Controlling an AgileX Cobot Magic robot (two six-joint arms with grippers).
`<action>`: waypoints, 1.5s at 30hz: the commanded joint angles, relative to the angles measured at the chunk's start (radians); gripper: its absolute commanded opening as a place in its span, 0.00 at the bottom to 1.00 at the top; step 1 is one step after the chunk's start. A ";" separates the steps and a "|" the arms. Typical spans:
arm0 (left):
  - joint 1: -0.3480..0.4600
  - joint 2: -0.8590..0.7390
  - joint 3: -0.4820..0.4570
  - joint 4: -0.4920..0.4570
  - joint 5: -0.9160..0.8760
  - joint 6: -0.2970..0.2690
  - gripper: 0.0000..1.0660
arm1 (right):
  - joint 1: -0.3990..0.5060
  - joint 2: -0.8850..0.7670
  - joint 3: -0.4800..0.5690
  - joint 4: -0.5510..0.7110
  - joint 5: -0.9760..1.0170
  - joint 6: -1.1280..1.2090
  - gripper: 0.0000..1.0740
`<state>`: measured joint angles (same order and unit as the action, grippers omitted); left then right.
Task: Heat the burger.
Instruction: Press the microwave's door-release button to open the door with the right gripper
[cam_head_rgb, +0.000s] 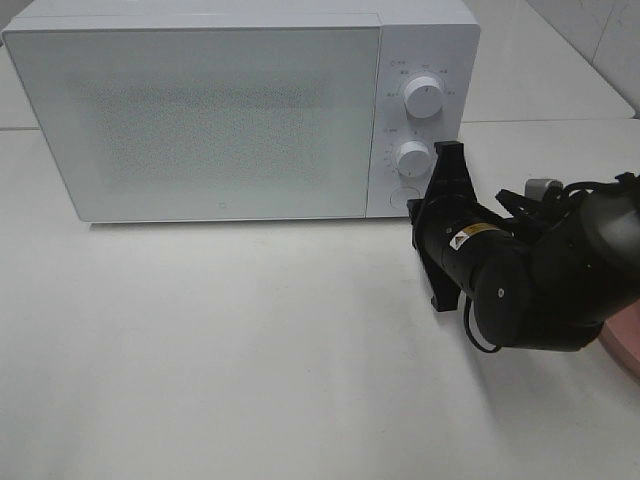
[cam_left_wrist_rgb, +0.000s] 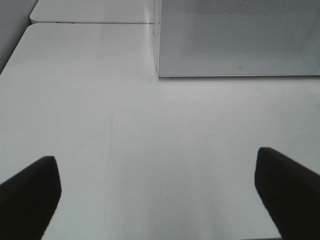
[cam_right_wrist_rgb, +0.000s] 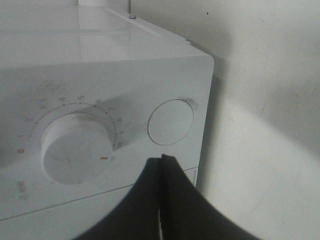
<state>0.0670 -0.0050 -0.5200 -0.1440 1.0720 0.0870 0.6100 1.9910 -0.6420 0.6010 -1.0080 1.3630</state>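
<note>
The burger is out of view in every frame. A white microwave (cam_head_rgb: 200, 120) stands at the back of the table with its door closed. My right gripper (cam_head_rgb: 446, 152) is shut and empty. Its tip is close to the control panel, below the lower knob (cam_head_rgb: 412, 157) and beside the round button (cam_head_rgb: 405, 198). In the right wrist view the closed fingertips (cam_right_wrist_rgb: 161, 162) point at the panel beside the round button (cam_right_wrist_rgb: 171, 122). My left gripper (cam_left_wrist_rgb: 157, 195) is open and empty over bare table, in front of the microwave's left corner (cam_left_wrist_rgb: 159, 70).
The edge of a flat pink plate (cam_head_rgb: 625, 345) shows at the right border, partly behind the right arm. An upper knob (cam_head_rgb: 424, 97) sits on the microwave panel. The white table (cam_head_rgb: 220, 350) stretches in front of the microwave.
</note>
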 joint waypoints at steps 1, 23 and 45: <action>-0.004 -0.017 0.002 -0.008 0.001 -0.005 0.92 | -0.018 0.019 -0.031 -0.017 0.028 0.010 0.00; -0.004 -0.017 0.002 -0.008 0.001 -0.005 0.92 | -0.086 0.149 -0.186 -0.040 0.061 0.021 0.00; -0.004 -0.017 0.002 -0.008 0.001 -0.005 0.92 | -0.086 0.161 -0.319 -0.004 -0.025 0.027 0.00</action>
<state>0.0670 -0.0050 -0.5200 -0.1440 1.0720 0.0870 0.5370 2.1600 -0.8830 0.6040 -0.9200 1.4030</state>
